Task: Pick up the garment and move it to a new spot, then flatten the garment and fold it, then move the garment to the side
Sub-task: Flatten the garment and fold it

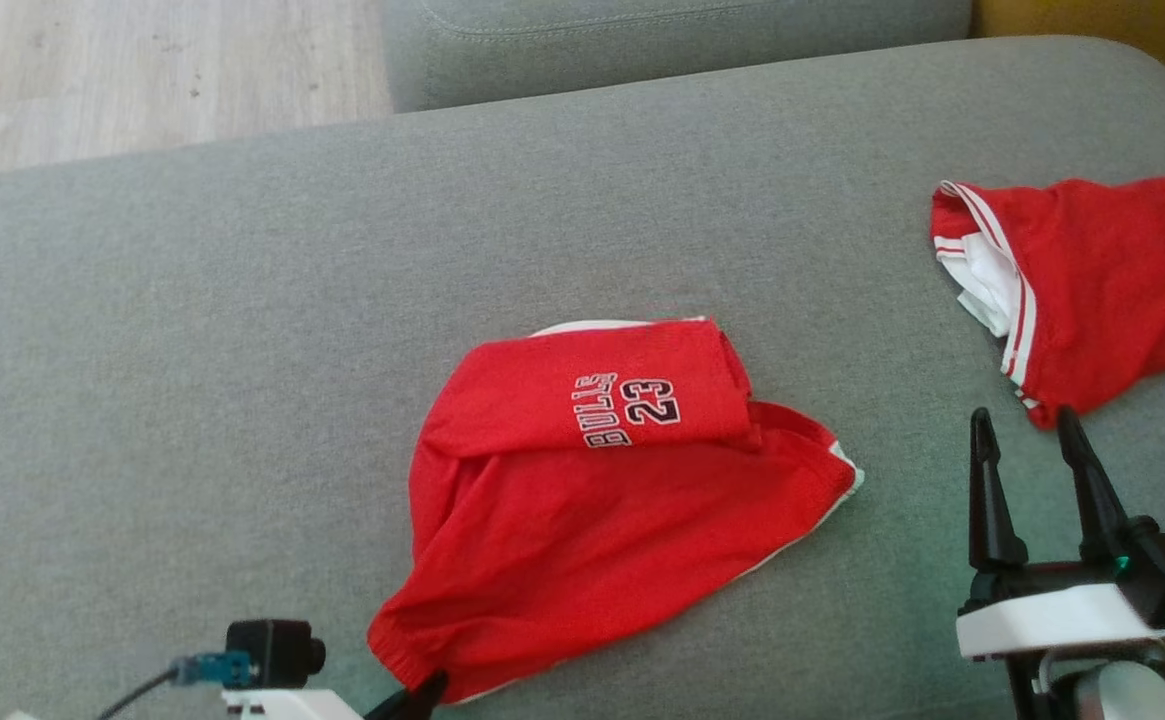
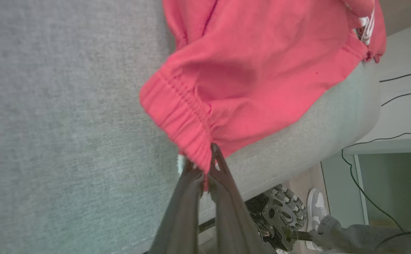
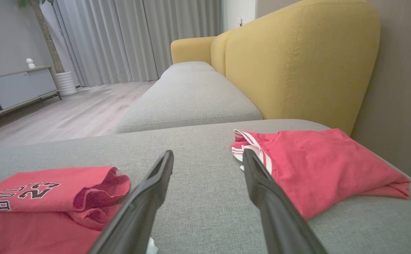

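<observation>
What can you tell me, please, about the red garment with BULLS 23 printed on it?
The red garment looks like soft jersey shorts, with white trim along one edge and a gathered elastic band. It lies crumpled on the grey sofa cushion, its top part folded over so that the dark, white-outlined BULLS 23 print faces up. The left gripper is shut on the corner of the elastic band nearest the robot.

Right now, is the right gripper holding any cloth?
No: the right gripper is open, its fingers apart over bare grey cushion between the Bulls garment and the striped red garment.
</observation>
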Motion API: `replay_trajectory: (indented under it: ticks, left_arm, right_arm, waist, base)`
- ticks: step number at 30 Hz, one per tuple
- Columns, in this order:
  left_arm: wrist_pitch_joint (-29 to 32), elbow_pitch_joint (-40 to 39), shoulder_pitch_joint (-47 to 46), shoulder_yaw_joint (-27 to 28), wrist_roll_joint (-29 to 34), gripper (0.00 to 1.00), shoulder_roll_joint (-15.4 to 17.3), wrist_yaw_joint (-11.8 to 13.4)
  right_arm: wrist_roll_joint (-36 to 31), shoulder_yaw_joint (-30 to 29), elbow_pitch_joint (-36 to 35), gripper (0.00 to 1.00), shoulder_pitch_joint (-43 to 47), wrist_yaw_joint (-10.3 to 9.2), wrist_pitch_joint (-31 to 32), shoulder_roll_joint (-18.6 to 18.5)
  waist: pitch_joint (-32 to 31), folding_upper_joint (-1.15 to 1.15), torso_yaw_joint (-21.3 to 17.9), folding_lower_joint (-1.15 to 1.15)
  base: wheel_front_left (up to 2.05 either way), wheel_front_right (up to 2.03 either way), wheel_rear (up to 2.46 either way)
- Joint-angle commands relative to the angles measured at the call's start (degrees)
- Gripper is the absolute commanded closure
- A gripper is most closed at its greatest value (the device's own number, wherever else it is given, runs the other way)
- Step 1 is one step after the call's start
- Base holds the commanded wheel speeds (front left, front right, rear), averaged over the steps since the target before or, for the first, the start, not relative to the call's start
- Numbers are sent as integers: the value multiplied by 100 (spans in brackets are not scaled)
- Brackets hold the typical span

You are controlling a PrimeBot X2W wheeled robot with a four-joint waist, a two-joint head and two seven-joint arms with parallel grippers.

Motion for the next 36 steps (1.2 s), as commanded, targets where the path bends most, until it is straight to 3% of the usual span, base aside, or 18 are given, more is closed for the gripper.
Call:
replay_trajectory:
  ticks: [1, 2, 3, 4, 5, 9, 13, 15, 17, 24, 30, 36]
  left_arm:
    - [-135, -21, -227, 245, 45, 100, -29, -56]
    - [-217, 111, -231, 241, 70, 100, -101, -63]
    - [-283, 221, -237, 224, 113, 90, -153, -72]
    - [-337, 300, -232, 201, 146, 41, -191, -94]
    - [-394, 347, -209, 198, 158, 0, -216, -112]
    - [-590, 327, -29, 333, 203, 0, -35, -45]
    - [-764, 213, 84, 603, 450, 0, 451, 264]
    - [-879, 41, -87, 766, 766, 0, 689, 538]
    - [-919, -153, -325, 786, 885, 0, 594, 608]
    - [-543, -437, -1205, 208, 1419, 0, 114, 510]
    - [-425, 322, -2061, -185, 2087, 0, -295, 477]
    - [17, 1534, -2807, -836, 2466, 0, -778, 16]
  right_arm:
    - [-49, 113, -162, 0, -81, 42, -62, -44]
    - [-64, 117, -159, 0, -83, 42, -62, -44]
    - [-75, 118, -156, 0, -86, 42, -62, -44]
    - [-85, 118, -154, 0, -84, 42, -62, -44]
    - [-95, 118, -156, 0, -81, 42, -62, -44]
    - [-123, 98, -185, 0, -50, 42, -62, -44]
    - [-121, 87, -208, 0, -18, 42, -62, -44]
    - [-137, 96, -212, 0, -20, 42, -62, -44]
    - [-143, 110, -219, 0, -51, 42, -62, -44]
    - [-143, 245, -249, 0, -191, 42, -62, -44]
    - [-151, 281, -244, 0, -220, 42, -62, -44]
    - [-115, 343, -227, 0, -337, 42, -62, -44]
  waist:
    - [-17, 0, 23, 0]
    - [-25, 0, 30, 0]
    - [-39, 0, 34, 0]
    - [-58, 0, 37, 0]
    - [-71, 0, 35, 0]
    - [-110, 0, 12, 0]
    - [-126, 0, -6, 0]
    - [-117, 0, -31, 0]
    - [-92, 0, -58, 0]
    - [65, 0, -342, 0]
    - [236, 0, -490, 0]
    - [376, 0, -634, 0]
  base:
    - [0, 0, 0]
    - [0, 0, 0]
    - [0, 0, 0]
    - [0, 0, 0]
    - [0, 0, 0]
    - [0, 0, 0]
    - [0, 0, 0]
    - [0, 0, 0]
    - [0, 0, 0]
    - [0, 0, 0]
    - [0, 0, 0]
    - [0, 0, 0]
